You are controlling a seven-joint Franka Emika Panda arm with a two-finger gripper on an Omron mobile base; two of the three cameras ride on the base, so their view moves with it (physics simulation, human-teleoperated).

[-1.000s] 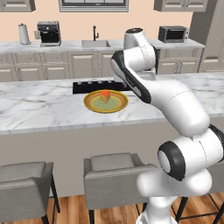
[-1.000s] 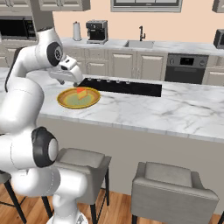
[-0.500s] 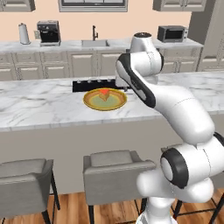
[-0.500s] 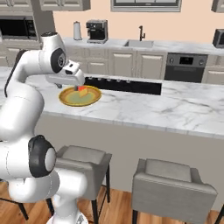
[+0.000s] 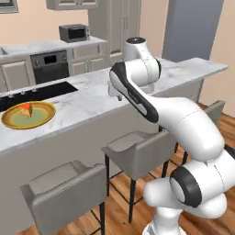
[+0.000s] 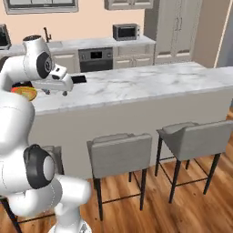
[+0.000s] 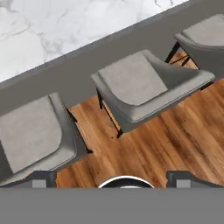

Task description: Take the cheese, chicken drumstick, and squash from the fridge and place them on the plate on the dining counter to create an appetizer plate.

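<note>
Left base view shows the cheese (image 5: pixel 25 109) on the plate (image 5: pixel 28 115) (on the dining counter (image 5: pixel 96 98)), the gripper (image 5: pixel 118 95) well beside the plate, jaws wide and empty; next move: return to the fridge (image 5: pixel 195 31) for the drumstick or squash.

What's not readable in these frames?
- Plate contents, left base view: a wedge with a red-orange bit shows; too small to separate cheese from squash or spot a drumstick.
- Plate, right base view: only an orange-yellow sliver, hidden by the arm.
</note>
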